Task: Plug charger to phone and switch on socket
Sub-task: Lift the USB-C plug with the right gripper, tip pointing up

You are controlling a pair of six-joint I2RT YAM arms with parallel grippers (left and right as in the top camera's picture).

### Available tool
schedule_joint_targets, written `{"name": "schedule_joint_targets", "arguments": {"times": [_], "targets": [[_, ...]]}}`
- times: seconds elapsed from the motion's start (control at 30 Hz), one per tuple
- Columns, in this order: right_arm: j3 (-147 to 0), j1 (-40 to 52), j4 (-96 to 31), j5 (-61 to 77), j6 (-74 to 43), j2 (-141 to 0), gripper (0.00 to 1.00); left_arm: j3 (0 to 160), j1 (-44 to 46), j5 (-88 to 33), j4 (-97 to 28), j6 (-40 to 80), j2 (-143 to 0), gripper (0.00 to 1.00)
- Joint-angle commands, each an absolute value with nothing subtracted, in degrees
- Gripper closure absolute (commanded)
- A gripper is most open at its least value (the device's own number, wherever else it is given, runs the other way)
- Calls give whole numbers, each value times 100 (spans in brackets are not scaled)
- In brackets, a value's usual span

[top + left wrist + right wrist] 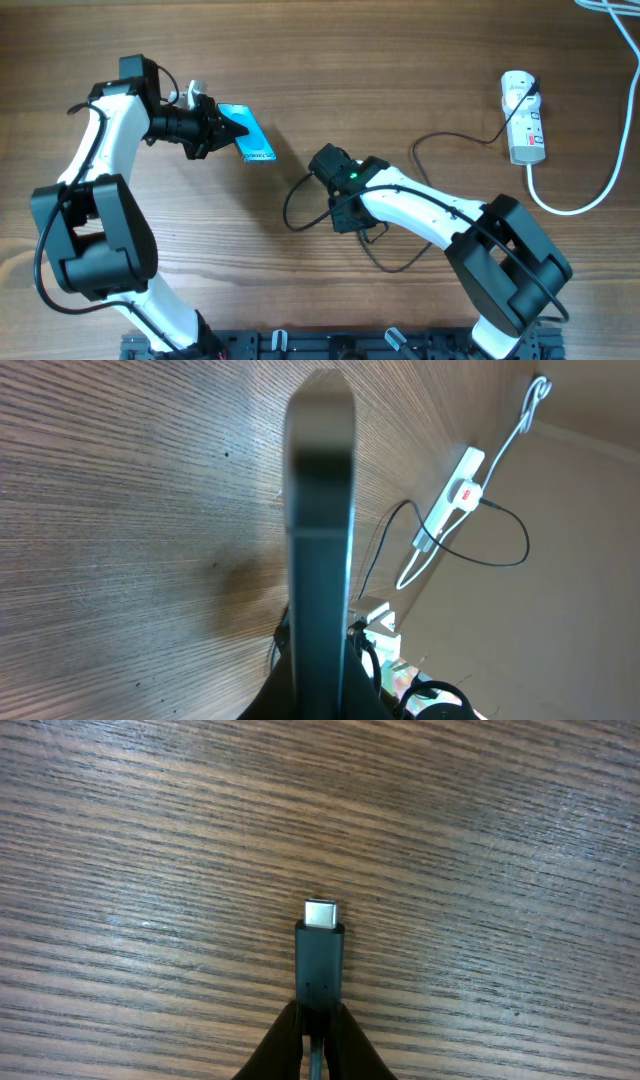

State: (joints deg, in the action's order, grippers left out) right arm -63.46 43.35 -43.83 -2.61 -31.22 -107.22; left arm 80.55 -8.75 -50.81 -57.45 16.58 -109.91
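- Black left pincer [222,130] was clamped narrowly on the phone [250,137], near the far edge of the wooden bench [420,60] and left of its middle, with the cyan screen facing up.
- From the left wrist, the phone [320,510] appeared edge-on and blurred. It was held clear of the bench.
- Right pincer [318,1032], near the middle of the bench, was almost closed on the charger [320,948] just behind its metal tip. Only the ends of its fingers [285,1045] showed, cut off by the frame's lower edge.
- From overhead, the tip was hidden under the right pincer.
- Socket [523,118] lay near the far right corner, with a black plug in it. Its switch was too small to read.
- White cable [600,190] ran out of view at that corner.
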Motion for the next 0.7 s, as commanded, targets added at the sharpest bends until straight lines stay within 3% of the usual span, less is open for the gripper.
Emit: {"name": "schedule_joint_targets", "arguments": {"times": [0.0, 0.5, 0.67], "targets": [[-6292, 4355, -4322, -298, -3041, -10973, 87, 8090, -917, -5194, -5752, 1540, -10833, 96], [-6353, 4353, -4427, 8, -3035, -10923, 96, 8090, -904, -5205, -5791, 1538, -10833, 96], [-6818, 4353, -4906, 469, -2991, -10475, 96, 8090, -607, -6414, -5651, 698, -10833, 96]]}}
